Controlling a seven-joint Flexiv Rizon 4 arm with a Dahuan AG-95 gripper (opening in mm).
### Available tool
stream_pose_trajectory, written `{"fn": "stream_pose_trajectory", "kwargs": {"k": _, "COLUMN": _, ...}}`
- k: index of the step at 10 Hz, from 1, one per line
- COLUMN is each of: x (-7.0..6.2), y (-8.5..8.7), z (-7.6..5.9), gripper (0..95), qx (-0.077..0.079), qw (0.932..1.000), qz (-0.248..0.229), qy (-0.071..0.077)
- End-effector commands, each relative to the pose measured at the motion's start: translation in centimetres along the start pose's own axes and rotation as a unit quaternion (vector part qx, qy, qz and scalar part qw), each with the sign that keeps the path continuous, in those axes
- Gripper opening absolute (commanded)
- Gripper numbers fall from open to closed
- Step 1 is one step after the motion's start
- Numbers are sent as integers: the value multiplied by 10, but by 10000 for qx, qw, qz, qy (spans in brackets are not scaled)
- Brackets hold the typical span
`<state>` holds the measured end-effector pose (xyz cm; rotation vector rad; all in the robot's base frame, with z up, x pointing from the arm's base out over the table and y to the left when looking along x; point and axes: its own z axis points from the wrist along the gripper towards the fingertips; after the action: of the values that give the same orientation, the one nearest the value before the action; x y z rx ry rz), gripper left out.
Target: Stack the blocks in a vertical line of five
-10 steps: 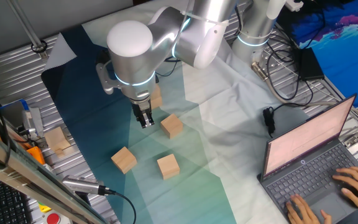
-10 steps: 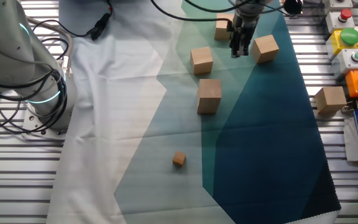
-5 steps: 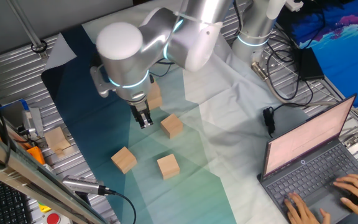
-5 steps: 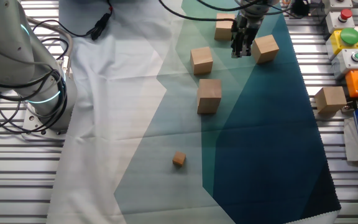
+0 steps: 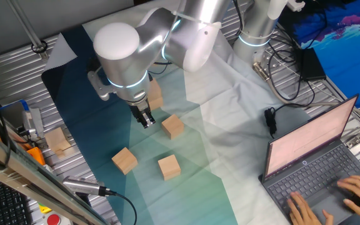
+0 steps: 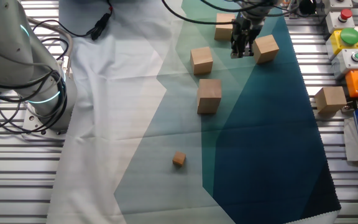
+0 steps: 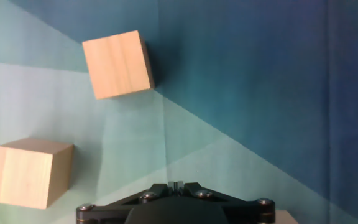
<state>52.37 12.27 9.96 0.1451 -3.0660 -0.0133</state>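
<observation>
5 plain tan wooden blocks [image 6: 209, 95] on the teal cloth (2 already stacked), 3 lying singly nearby

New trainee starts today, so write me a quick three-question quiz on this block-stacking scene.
1. True or false: the gripper holds a block.
2. The small tan cube lies on: A the cloth; B the laptop; C a block.
3. Fill in: the hand view shows ___ blocks.
Key: 1 false; 2 A; 3 three.
</observation>
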Motion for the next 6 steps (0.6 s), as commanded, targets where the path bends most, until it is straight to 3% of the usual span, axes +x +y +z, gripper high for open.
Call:
{"fn": "stream_pose_trajectory", "kwargs": {"k": 1, "x": 0, "y": 1, "z": 0, "gripper": 0, "qx": -1, "qw": 10000, "qz": 11, "qy": 16}}
{"fn": "stream_pose_trajectory", "kwargs": {"k": 4, "x": 15, "y": 10, "z": 2, "gripper": 0, "qx": -42, "qw": 10000, "qz": 88, "qy": -14}}
{"fn": "stream_pose_trajectory", "kwargs": {"k": 6, "x": 27, "y": 11, "z": 9, "gripper": 380, "qx": -145, "qw": 9998, "qz": -89, "qy": -58}}
